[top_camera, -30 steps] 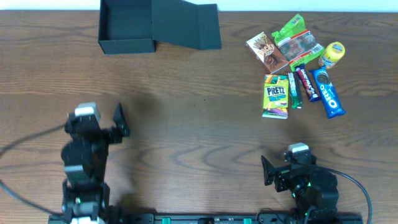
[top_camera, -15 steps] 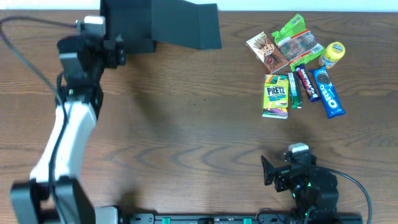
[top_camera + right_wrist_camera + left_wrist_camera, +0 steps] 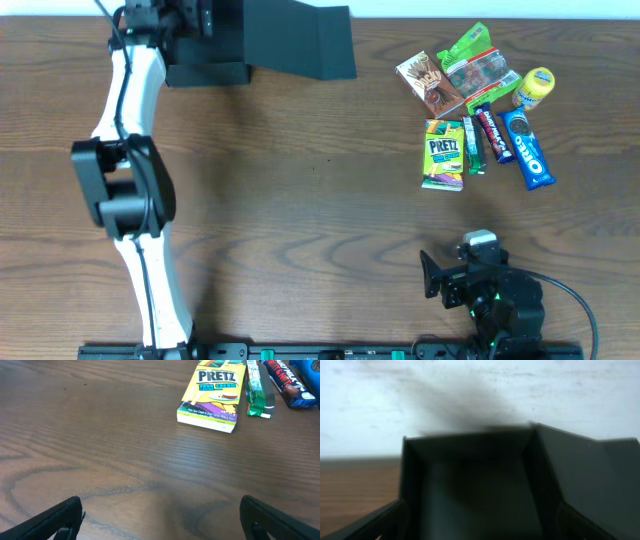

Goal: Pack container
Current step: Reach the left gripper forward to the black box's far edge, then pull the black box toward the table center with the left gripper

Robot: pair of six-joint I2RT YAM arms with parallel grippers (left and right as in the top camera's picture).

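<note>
The container (image 3: 210,74) sits at the far left of the table (image 3: 300,220), against the back edge. Its opening faces up. The lid (image 3: 305,40) is swung out to the right of the tray, so box and lid together run left to right along the back edge. The hinge is on the tray's right side. In the left wrist view the container (image 3: 470,447) fills the frame as a dark, bare cavity, with the lid (image 3: 602,475) rising at the right.

The left arm stretches from the near edge to the far edge. The left gripper (image 3: 190,15) is over the far left part of the tray's opening. In its wrist view the left gripper (image 3: 480,530) is spread, one finger showing at each lower corner with the cavity ahead and between them. Whether the fingers touch the box cannot be told.

The right gripper (image 3: 432,275) rests low near the front edge, well apart from the container. In its own view the right gripper (image 3: 165,520) is also spread, holding nothing, over bare wood.

The snacks lie in a cluster at the far right, among them a Pretz box (image 3: 443,153) and an Oreo pack (image 3: 528,148). The Pretz box (image 3: 212,392) lies flat ahead of the right fingers, apart from them.
</note>
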